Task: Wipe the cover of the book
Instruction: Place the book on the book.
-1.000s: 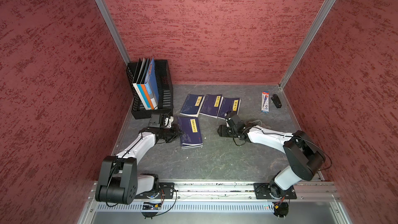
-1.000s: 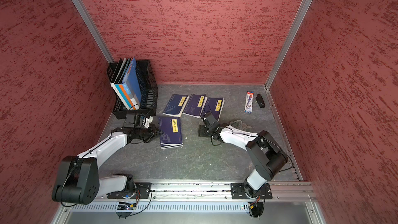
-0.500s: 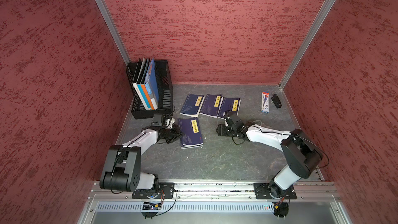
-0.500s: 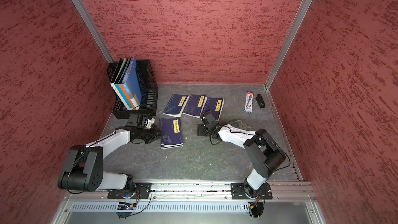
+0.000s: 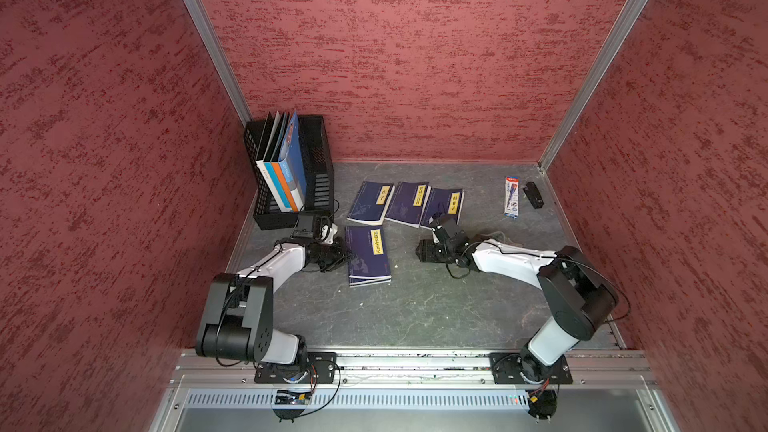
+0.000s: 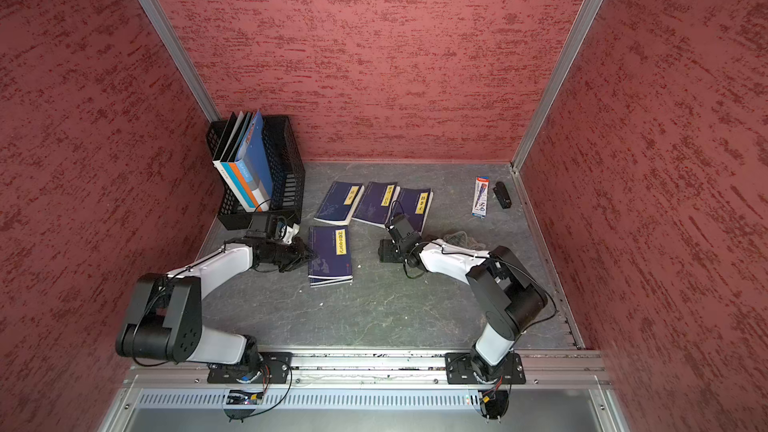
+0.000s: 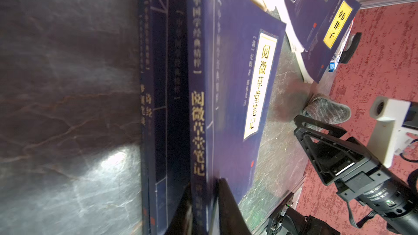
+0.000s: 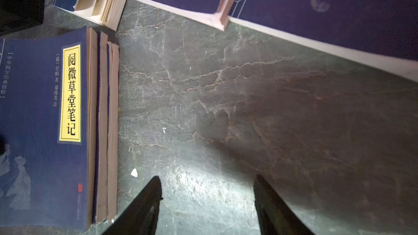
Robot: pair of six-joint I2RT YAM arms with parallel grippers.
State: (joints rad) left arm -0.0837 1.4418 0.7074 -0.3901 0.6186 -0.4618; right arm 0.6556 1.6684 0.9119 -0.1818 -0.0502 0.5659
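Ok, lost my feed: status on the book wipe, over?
Left pincer at top book's spine, nearly closed, grip unclear. Right pincer open, empty. Cloth unheld beside right arm. Nothing blocking.

My left arm (image 5: 282, 259) rises from the near left. Its black elbow (image 5: 237, 313) is folded up close over the mount, and the white forearm runs low and almost flat toward the far right. The left gripper (image 7: 203, 181) lies low and points right, toward the middle of the scene. Its jaws stand only a narrow slit apart, and I cannot tell whether they are pinching. My right arm (image 5: 511, 261) mirrors it from the near right, with the elbow raised and the forearm stretched low to the left. The right gripper (image 8: 207, 177) points left and hovers low with its jaws spread wide.
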